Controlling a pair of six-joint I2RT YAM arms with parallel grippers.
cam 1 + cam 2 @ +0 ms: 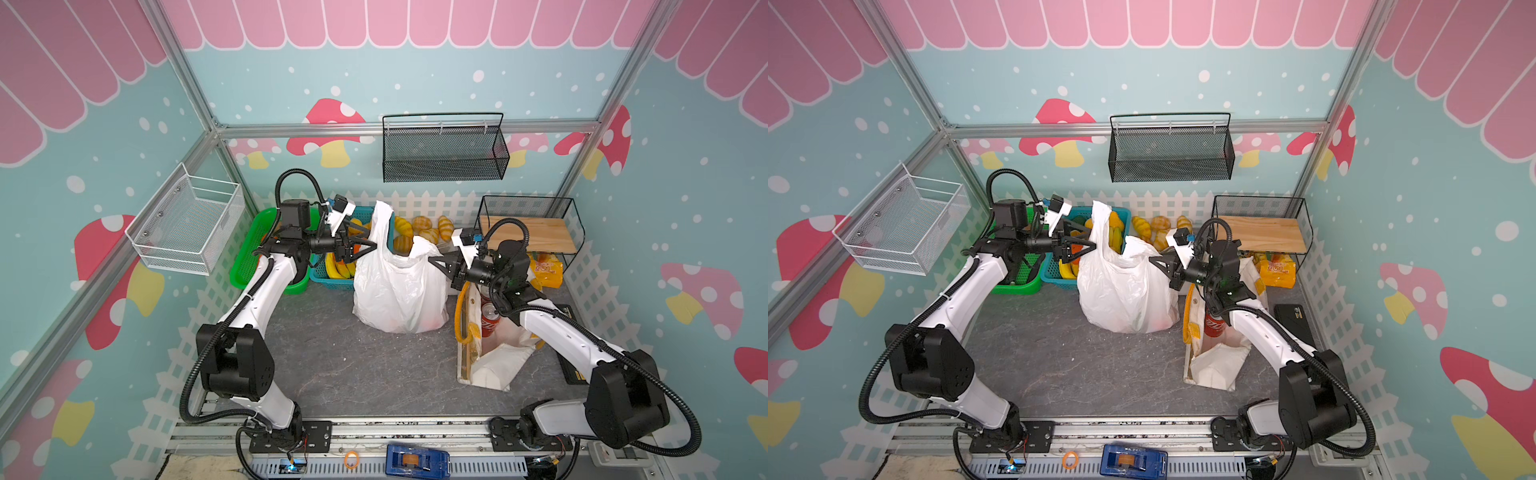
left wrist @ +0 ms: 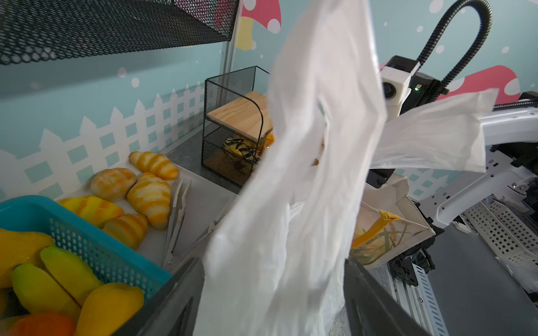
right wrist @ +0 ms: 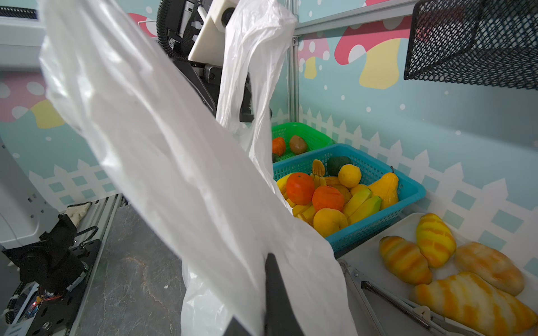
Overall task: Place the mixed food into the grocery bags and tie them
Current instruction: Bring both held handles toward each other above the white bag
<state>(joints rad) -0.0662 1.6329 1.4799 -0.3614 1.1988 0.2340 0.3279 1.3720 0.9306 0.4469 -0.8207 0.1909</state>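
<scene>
The thin white plastic grocery bag [image 1: 399,291] [image 1: 1125,291] stands mid-table, its two handles pulled up and apart. My left gripper [image 1: 372,237] [image 1: 1093,239] [image 2: 273,279] is open, and the left handle [image 2: 320,131] runs between its wide jaws. On the right handle [image 3: 174,174], my right gripper [image 1: 430,258] [image 1: 1150,259] [image 3: 267,261] is shut, pinching the plastic. The stiff white tote [image 1: 490,365] [image 1: 1217,365] [image 2: 407,209] with yellow handles stands under the right arm. A red soda can [image 1: 490,322] [image 1: 1214,326] sits inside it. Tomato and onions are hidden.
A blue basket [image 1: 332,278] [image 3: 378,174] of yellow and orange fruit and a green basket [image 1: 249,257] stand behind the left gripper. Croissants [image 1: 419,228] [image 2: 148,197] and tongs [image 2: 174,221] lie on a white tray at the back. A wire shelf [image 1: 536,232] stands back right.
</scene>
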